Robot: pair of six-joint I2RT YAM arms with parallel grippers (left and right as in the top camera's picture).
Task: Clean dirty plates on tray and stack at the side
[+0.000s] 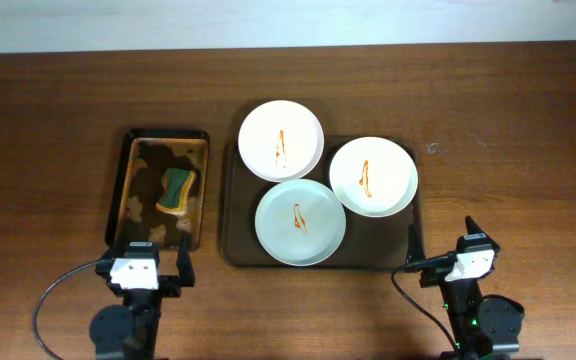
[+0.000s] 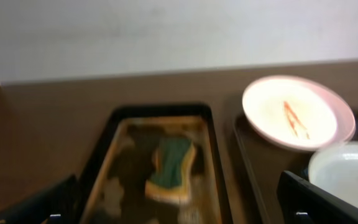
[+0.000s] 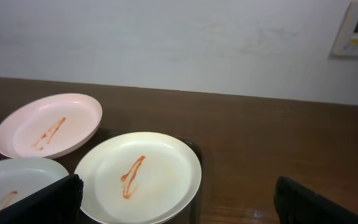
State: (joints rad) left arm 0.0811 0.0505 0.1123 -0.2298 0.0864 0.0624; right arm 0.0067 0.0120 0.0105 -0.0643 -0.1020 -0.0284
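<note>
My left gripper [image 1: 148, 250] and right gripper [image 1: 441, 230] are wide and empty; wiping unheld, I could slide the rear plate [image 1: 280, 140] off the tray [image 1: 230, 205] rim.

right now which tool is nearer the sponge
Left. The left tool is at the near end of the stained tray holding the sponge; the right tool is past the dark brown tray, by its right corner.

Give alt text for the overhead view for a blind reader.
Three white plates, each streaked with orange-red sauce, sit on a dark brown tray on a wooden table. A green-yellow sponge lies in a smaller tray to its left. The left end effector and right end effector sit open below.
</note>
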